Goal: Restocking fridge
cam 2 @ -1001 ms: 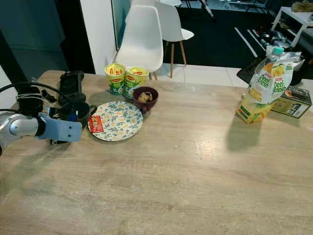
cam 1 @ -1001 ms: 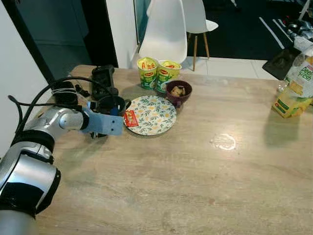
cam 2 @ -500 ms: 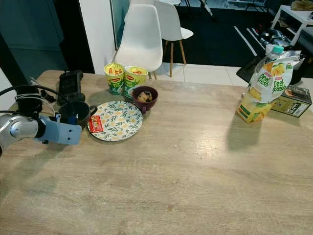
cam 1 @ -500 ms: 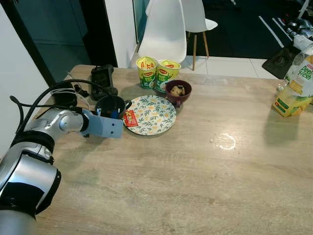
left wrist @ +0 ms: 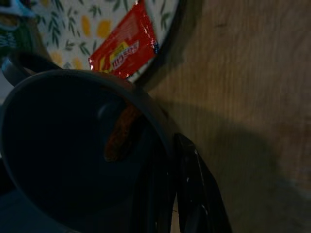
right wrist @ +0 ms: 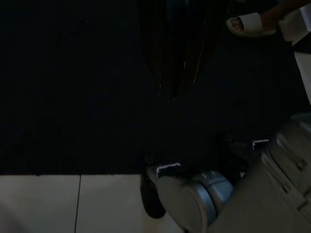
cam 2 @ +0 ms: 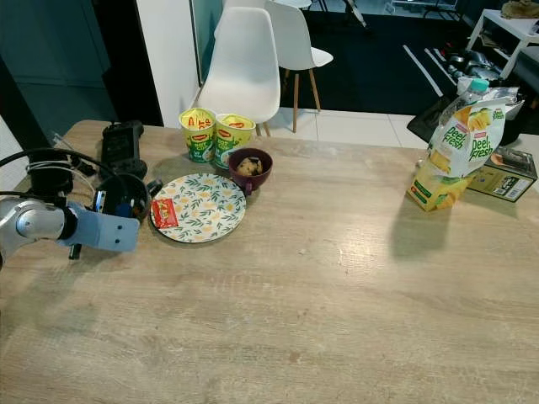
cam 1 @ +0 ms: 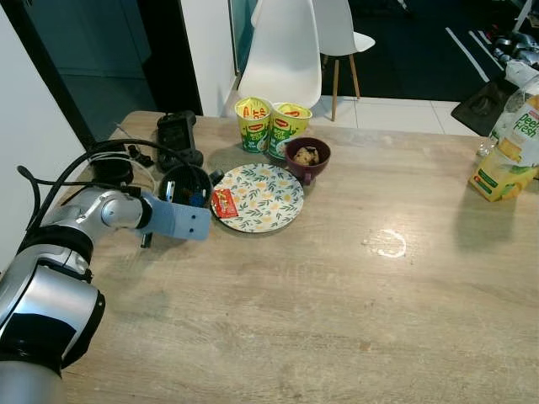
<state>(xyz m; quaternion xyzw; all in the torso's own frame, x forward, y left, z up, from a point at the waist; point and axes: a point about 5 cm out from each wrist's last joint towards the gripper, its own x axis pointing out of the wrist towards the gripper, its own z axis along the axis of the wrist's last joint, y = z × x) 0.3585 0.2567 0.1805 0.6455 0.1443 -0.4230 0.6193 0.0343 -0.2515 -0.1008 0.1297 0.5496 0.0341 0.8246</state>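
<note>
Left gripper [left wrist: 167,194] is pinched on the rim of the dark round ceramic mug [cam 1: 186,184], sitting tilted beside the floral plate [cam 1: 263,198] on the wooden table [cam 1: 337,286]. That thin rim grip looks sketchy; the mug could slip out or bump the red sachet [cam 1: 223,203]. Right gripper [right wrist: 177,53] hangs idle, fingers together.

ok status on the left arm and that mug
Left gripper shut on dark mug, pinching its rim. Mug tilted beside floral plate. Right gripper hanging idle. Cables close behind.
</note>
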